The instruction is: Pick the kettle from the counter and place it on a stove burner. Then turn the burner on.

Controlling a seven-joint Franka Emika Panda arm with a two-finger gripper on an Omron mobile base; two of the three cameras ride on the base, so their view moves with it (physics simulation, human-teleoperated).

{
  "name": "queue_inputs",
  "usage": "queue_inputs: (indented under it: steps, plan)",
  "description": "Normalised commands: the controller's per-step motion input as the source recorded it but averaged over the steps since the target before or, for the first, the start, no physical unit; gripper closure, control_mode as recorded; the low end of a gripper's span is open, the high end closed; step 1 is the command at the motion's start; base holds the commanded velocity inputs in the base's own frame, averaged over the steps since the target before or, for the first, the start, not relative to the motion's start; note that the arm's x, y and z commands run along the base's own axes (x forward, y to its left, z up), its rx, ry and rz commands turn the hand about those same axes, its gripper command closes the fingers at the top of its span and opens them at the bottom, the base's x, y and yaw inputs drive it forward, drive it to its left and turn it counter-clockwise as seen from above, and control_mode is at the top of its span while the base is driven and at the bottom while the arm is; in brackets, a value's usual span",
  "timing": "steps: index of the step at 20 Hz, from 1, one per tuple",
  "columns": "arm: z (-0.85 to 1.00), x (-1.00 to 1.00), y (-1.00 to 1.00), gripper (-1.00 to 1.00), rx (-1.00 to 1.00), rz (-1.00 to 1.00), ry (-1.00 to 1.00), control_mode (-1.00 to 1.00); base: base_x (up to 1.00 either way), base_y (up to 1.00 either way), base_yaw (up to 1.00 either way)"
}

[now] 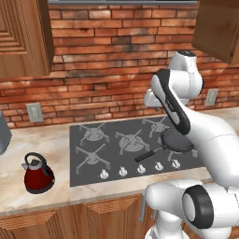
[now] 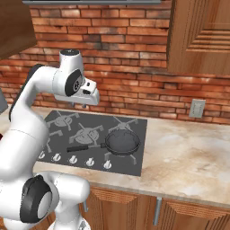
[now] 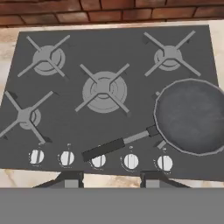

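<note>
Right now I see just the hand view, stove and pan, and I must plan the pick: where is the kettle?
Observer: The kettle stands upright on the counter, left of the cooktop, near the front edge.
Operator: Anything beside it in the way?
Observer: The counter right around it is bare; a grey object sits further back at the left edge.
Operator: Where is my hand relative to it?
Observer: The gripper hangs high over the front of the cooktop, well to the right of the kettle, holding nothing.
Operator: Which burner is taken?
Observer: The frying pan covers the front right burner.
</note>
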Motion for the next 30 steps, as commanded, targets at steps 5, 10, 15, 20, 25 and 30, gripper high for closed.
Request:
queue_inputs:
  steps: [5, 10, 15, 20, 25, 30]
  plan:
    - [0.0, -0.03, 0.24, -1.0, 0.0, 0.0, 0.01, -1.0, 0.0, 0.0, 0.0]
    - [0.0, -0.05, 0.66, -1.0, 0.0, 0.07, 0.02, -1.0, 0.0, 0.0, 0.0]
    - [-0.03, -0.06, 0.99, -1.0, 0.0, 0.17, 0.08, -1.0, 0.0, 0.0, 0.0]
    - [-0.13, -0.11, 1.0, -1.0, 0.0, 0.25, 0.11, -1.0, 0.0, 0.0, 0.0]
    - [-0.27, -0.31, 0.89, -1.0, 0.0, 0.39, 0.09, -1.0, 0.0, 0.0, 0.0]
    - [-0.26, -0.31, 0.78, -1.0, 0.0, 0.42, 0.05, -1.0, 0.0, 0.0, 0.0]
